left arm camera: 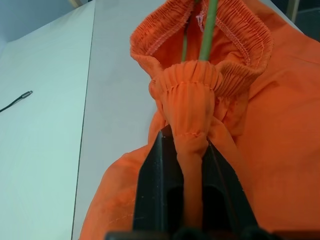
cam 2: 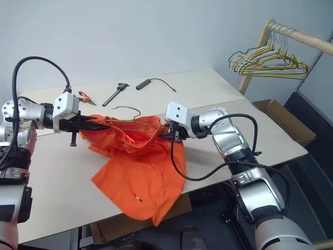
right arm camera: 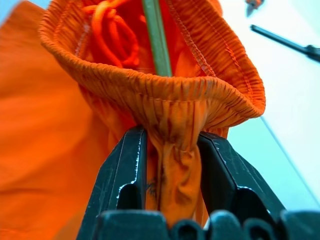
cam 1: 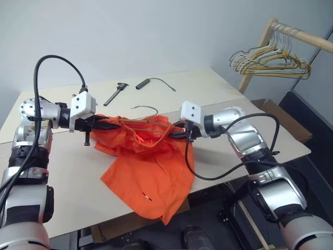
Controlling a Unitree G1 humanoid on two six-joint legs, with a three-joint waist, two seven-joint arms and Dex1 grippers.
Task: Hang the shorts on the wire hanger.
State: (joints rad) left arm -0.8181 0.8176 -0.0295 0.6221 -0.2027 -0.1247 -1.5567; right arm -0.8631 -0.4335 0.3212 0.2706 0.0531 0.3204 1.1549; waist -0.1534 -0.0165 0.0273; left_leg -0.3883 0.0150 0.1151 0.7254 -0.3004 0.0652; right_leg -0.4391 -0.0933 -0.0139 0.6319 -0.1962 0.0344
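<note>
The orange shorts [cam 1: 151, 172] are held up by their gathered waistband between the two arms, stretched over the pale counter [cam 1: 62, 177], with the legs drooping down onto the counter top and over its near edge. The left gripper [left arm camera: 189, 165] has its black fingers [left arm camera: 157, 185] pinched tight on a bunched fold of the waistband at the left end; the right gripper [right arm camera: 170, 165] has its fingers [right arm camera: 125, 175] clamped on a thicker wad of the elastic band at the right end, so they stand a little apart around the fabric. The wire hanger [cam 2: 127, 109], thin and grey-green, sits inside the open waistband: its wire runs through the opening between the two grips, and its small hook pokes out above the fabric on the far side. Farther back on the counter lie a black tool [cam 1: 115, 94], a black cable piece [cam 1: 148, 82] and small orange-handled pliers [cam 2: 86, 97]. A bunch of pale hangers [cam 1: 270, 60] hangs on a wooden rail [cam 1: 307, 37] at the right.
</note>
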